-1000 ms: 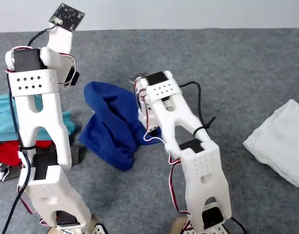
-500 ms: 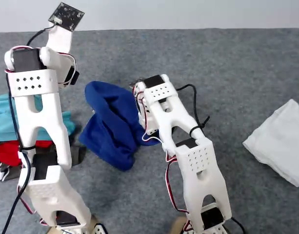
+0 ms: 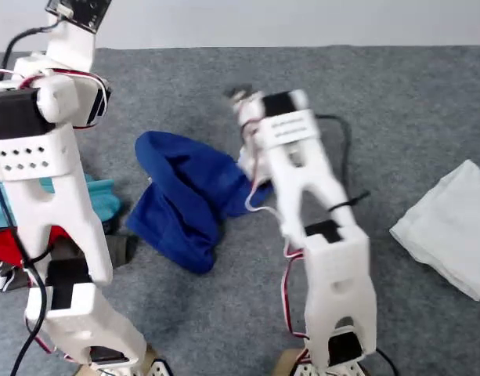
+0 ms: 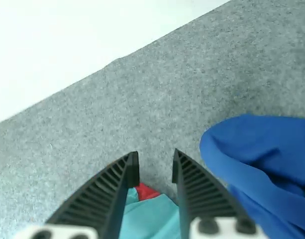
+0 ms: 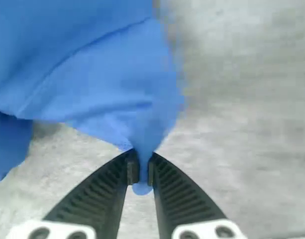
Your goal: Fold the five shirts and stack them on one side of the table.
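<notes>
Right wrist view: the right gripper (image 5: 141,172) has its jaws pinched together on a fold of the blue shirt (image 5: 92,74), above the grey table (image 5: 252,99). In the left wrist view the left gripper (image 4: 154,167) hovers, jaws apart, over a teal shirt (image 4: 147,219) and a red shirt (image 4: 145,191). From the high view, the blue shirt lies crumpled left of centre, and a folded white shirt (image 3: 451,223) sits at the right edge.
</notes>
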Robot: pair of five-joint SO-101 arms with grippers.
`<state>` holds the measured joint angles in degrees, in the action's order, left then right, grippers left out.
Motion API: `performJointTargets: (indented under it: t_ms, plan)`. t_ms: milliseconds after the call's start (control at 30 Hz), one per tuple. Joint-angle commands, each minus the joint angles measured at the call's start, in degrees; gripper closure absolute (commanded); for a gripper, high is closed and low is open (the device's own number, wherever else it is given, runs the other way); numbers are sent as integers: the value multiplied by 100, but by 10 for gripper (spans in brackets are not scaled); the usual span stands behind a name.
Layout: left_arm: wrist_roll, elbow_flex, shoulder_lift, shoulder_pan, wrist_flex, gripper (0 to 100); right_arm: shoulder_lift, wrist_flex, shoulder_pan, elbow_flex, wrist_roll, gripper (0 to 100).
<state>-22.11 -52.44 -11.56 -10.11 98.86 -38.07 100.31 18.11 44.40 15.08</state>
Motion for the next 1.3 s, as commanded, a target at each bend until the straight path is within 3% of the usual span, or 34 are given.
performJointTargets:
  t_ms: [0,133,533,833,1033,1267]
  plan:
    - [-18,-171,281,26,158,885,875,215,-681,703,114,988]
    - [-26,365,325,343,167,885,1095,215,-1411,1327,114,988]
    - [-44,3046,334,2418,158,885,1165,224,-3081,1811,114,988]
    - [-53,4796,281,3991,-246,880,1402,242,-3292,1846,141,989]
    - [-70,5921,281,4035,-1090,802,1393,251,-3284,1846,141,989]
    - [-598,6853,281,3833,-1697,794,1393,251,-3275,1846,132,989]
